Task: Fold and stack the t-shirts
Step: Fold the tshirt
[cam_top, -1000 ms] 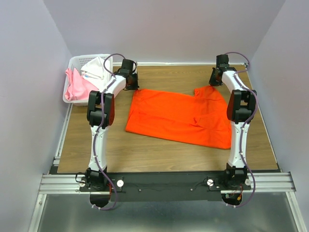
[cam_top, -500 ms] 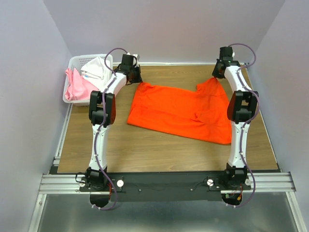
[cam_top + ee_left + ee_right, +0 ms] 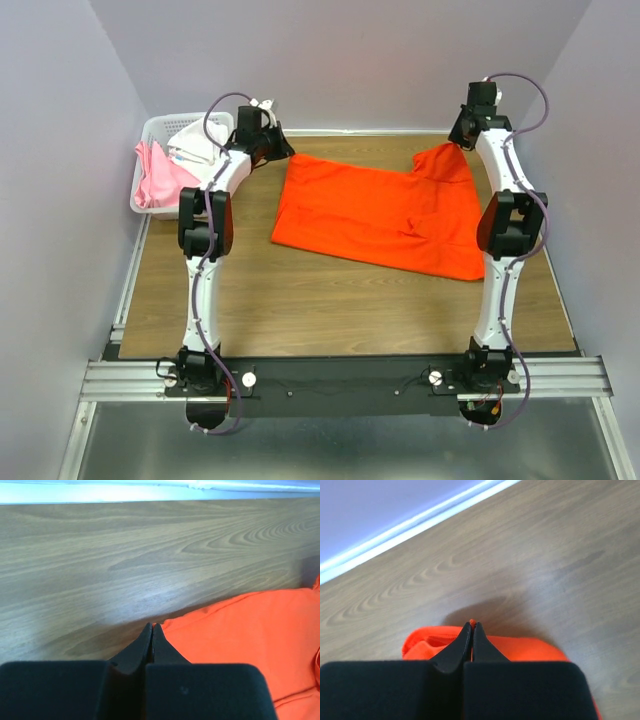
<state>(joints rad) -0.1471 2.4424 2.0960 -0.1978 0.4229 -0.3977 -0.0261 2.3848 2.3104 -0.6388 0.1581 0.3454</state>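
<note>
A bright orange t-shirt [image 3: 380, 210] is stretched out on the wooden table toward the back. My left gripper [image 3: 283, 155] is shut on its far left corner; the left wrist view shows the jaws [image 3: 151, 628] pinching the orange cloth [image 3: 250, 630]. My right gripper [image 3: 461, 142] is shut on the far right corner, lifted a little; the right wrist view shows the jaws [image 3: 471, 625] closed on a pinch of orange cloth [image 3: 535, 645]. Pink [image 3: 158, 178] and white [image 3: 197, 142] t-shirts lie in the basket.
A white plastic lattice basket [image 3: 166, 126] stands at the back left corner of the table. The back wall [image 3: 360, 70] is close behind both grippers, and side walls enclose the table. Bare wood [image 3: 330, 300] lies in front of the shirt.
Both grippers have moved toward the back wall, pulling the orange shirt's far edge with them. The shirt has slid back and stretched flatter.
</note>
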